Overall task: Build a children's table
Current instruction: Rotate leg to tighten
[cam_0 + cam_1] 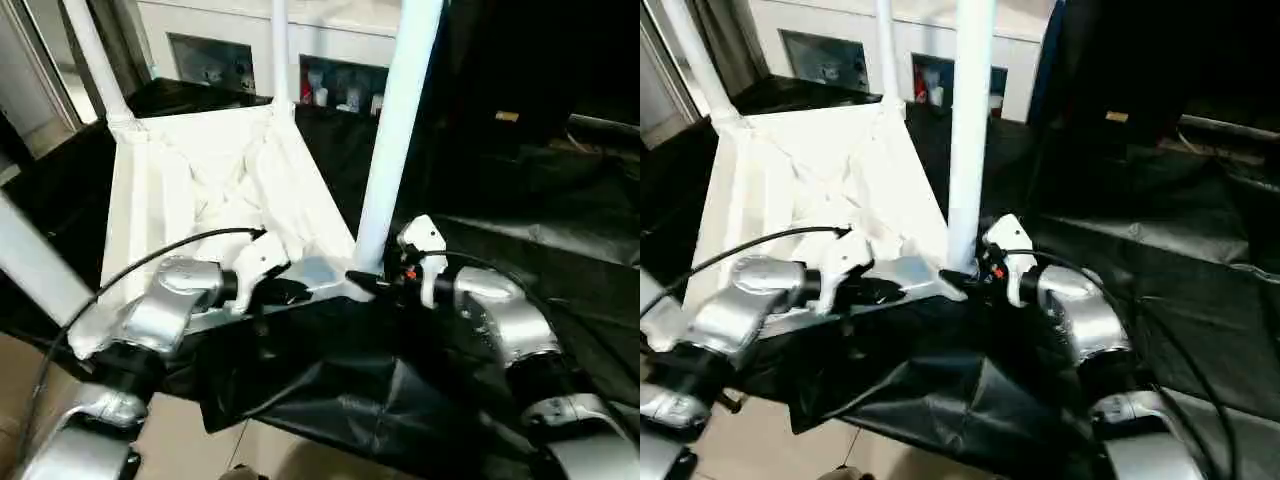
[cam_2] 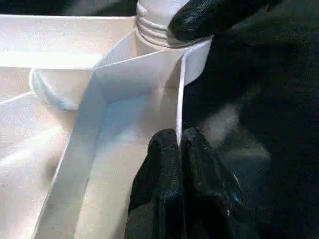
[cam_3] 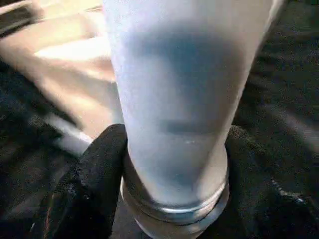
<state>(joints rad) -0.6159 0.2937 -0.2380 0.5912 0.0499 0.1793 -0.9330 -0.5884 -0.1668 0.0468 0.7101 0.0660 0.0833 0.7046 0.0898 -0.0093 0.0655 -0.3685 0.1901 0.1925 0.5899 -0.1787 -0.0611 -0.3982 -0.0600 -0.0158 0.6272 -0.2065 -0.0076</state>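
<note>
The children's table lies upside down on black cloth, its ribbed white top (image 1: pixel 200 180) facing up. Legs stand in the back corners (image 1: pixel 95 60) (image 1: pixel 280 50) and the near left corner (image 1: pixel 35 265). The near right leg (image 1: pixel 395 130) rises from its corner socket (image 2: pixel 154 50). My left gripper (image 1: pixel 290 292) is shut on the thin front rim of the top (image 2: pixel 180 149), just left of that socket. My right gripper (image 1: pixel 365 280) clasps the foot of the near right leg (image 3: pixel 174 124), one black finger (image 3: pixel 94 169) on each side, above the threaded collar.
Black cloth (image 1: pixel 520 200) covers the work surface to the right and front, bunched in folds below the table's front edge. A white glass-door cabinet (image 1: pixel 330 60) stands at the back. Bare floor (image 1: pixel 200 440) shows at the near left.
</note>
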